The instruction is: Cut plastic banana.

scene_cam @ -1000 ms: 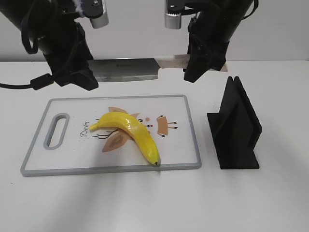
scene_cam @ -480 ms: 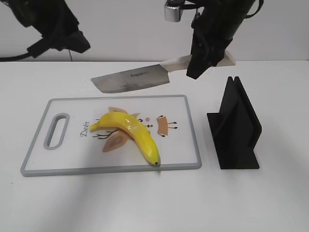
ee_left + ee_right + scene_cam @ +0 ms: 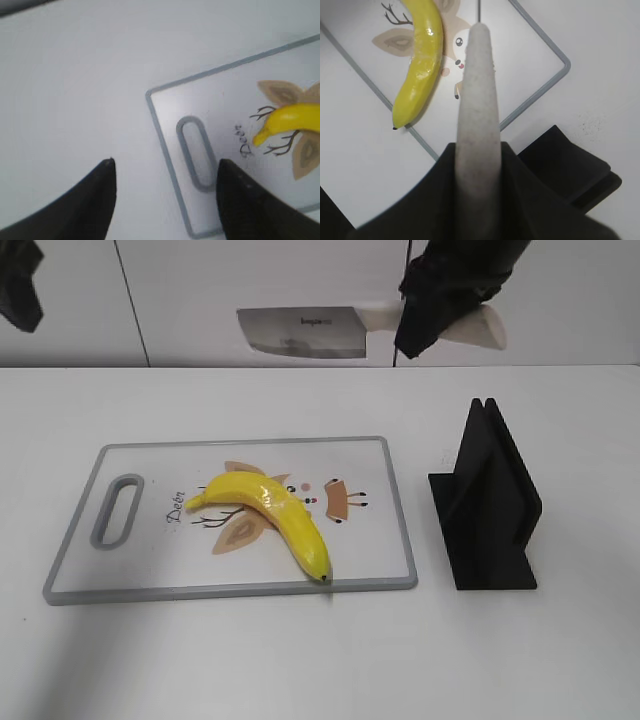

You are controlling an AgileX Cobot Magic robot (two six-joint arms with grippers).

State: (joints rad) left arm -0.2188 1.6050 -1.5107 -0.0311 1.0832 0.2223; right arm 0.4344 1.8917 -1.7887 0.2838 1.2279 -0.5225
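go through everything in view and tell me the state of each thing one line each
Banana: whole, uncut, lying on the board.
Cutting board: flat on the table.
Knife: held in the air, blade level.
Right pincer: shut on the knife handle.
Left pincer: open, holding nothing.
Knife stand: upright, empty.

The exterior view looks down at a slant from the near side. Both wrist views face downward from high up, sharing the cutting board [image 3: 395, 508] and banana [image 3: 292, 121].

The cutting board [image 3: 380, 540] reads "Deer"; the knife [image 3: 305, 332] blade's brand print is illegible.
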